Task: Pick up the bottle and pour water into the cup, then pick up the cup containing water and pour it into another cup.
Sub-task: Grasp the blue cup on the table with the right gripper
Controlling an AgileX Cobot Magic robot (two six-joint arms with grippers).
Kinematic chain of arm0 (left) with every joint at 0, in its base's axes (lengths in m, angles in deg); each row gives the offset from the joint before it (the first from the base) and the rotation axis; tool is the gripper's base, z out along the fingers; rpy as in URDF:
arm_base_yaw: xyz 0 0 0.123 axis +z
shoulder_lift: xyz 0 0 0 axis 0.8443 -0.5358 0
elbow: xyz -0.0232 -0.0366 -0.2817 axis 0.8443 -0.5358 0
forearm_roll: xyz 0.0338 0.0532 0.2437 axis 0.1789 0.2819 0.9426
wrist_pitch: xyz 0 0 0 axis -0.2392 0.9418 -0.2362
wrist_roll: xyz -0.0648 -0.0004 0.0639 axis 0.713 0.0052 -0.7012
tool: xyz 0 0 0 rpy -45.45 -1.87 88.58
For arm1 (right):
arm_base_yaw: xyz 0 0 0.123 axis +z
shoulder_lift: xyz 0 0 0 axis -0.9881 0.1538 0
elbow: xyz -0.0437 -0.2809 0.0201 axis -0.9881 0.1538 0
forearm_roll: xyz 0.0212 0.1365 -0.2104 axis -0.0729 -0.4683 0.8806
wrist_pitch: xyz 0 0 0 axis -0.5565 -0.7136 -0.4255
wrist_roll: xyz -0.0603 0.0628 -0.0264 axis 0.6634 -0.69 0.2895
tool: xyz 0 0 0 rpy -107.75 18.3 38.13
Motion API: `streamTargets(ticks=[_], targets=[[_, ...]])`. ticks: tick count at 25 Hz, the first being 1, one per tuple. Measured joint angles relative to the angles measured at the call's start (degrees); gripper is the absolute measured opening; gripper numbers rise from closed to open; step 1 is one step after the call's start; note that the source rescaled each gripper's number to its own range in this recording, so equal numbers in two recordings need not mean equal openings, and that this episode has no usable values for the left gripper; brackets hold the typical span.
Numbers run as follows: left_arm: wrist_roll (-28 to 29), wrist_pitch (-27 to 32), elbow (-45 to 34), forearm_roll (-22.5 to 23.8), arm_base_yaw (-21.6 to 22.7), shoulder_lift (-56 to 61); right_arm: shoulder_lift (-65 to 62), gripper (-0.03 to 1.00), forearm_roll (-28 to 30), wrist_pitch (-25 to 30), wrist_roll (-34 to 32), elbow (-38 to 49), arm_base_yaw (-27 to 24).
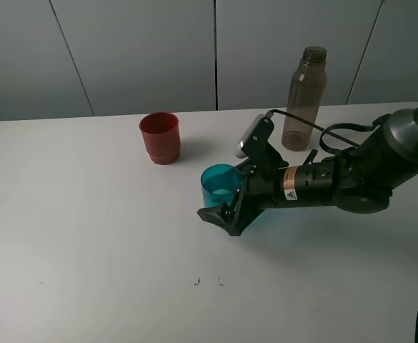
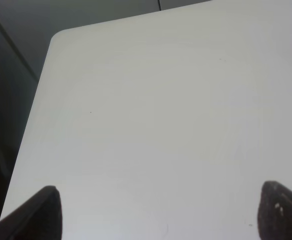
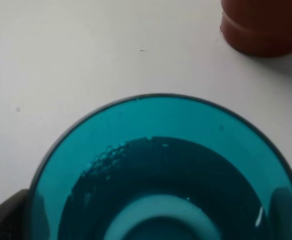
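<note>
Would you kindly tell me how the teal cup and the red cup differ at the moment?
The teal cup is translucent and holds water; the red cup is opaque, its contents unclear. The teal cup sits inside the open right claw; the red cup stands free, farther back. Both stand upright on the table.

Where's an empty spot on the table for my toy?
The table is bare left of the red cup and along the front edge. Crowded on the right: teal cup, right gripper around it, bottle behind.
</note>
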Motion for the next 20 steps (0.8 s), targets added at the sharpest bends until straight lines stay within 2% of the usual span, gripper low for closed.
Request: streamTargets(ticks=[20], targets=[[0.0,0.0,0.0,0.0,0.0,0.0,2.1,1.00,-0.1,-0.6,-0.1,-2.1,1.0]])
